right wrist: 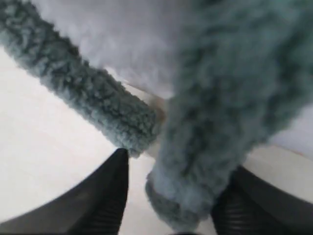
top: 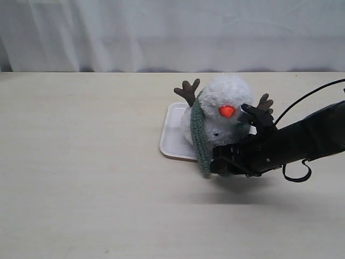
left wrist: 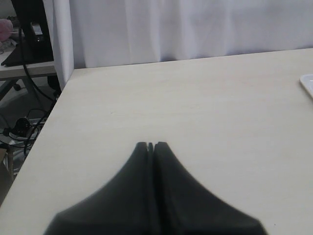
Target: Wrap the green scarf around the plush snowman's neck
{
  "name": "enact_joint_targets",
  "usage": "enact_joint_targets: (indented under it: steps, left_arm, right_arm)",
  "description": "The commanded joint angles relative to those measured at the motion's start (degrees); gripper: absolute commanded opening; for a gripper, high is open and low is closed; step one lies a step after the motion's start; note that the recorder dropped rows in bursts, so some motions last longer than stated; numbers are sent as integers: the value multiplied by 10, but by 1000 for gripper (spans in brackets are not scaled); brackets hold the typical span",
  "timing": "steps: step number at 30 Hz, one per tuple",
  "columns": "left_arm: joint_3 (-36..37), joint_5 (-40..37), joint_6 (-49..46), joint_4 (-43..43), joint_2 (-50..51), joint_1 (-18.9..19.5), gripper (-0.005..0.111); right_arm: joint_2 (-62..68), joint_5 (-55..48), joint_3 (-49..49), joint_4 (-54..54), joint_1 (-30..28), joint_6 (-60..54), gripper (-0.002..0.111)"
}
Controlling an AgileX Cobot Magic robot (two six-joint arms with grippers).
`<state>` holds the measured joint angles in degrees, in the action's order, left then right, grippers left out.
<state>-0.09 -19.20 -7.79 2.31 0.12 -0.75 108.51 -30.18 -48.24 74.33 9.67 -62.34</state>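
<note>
The plush snowman (top: 229, 94) sits on a white tray (top: 171, 137), orange nose facing front. The green scarf (top: 200, 137) lies round its neck, one end hanging down its right side. My right gripper (top: 226, 162) is low in front of the snowman. In the right wrist view the right gripper (right wrist: 176, 196) is open, and the scarf's other end (right wrist: 210, 161) hangs between its fingers, resting against one and apart from the other. The first end (right wrist: 83, 93) lies beside it under the white plush (right wrist: 122, 34). My left gripper (left wrist: 151, 145) is shut and empty over bare table.
The tray's corner (left wrist: 308, 83) shows at the edge of the left wrist view. The table's left edge (left wrist: 54, 112) drops off to cables and a stand on the floor. A white curtain (top: 172, 32) hangs behind the table.
</note>
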Motion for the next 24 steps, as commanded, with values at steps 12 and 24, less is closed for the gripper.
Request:
enact_joint_targets:
  steps: [12,24]
  left_arm:
    - [1,7,1,0,-1,-3,0]
    - [1,7,1,-2,-1,-3,0]
  right_arm:
    - [-3,-186,16,-155,-2,118,70]
    - [-131,4,121,-190,-2,131,65]
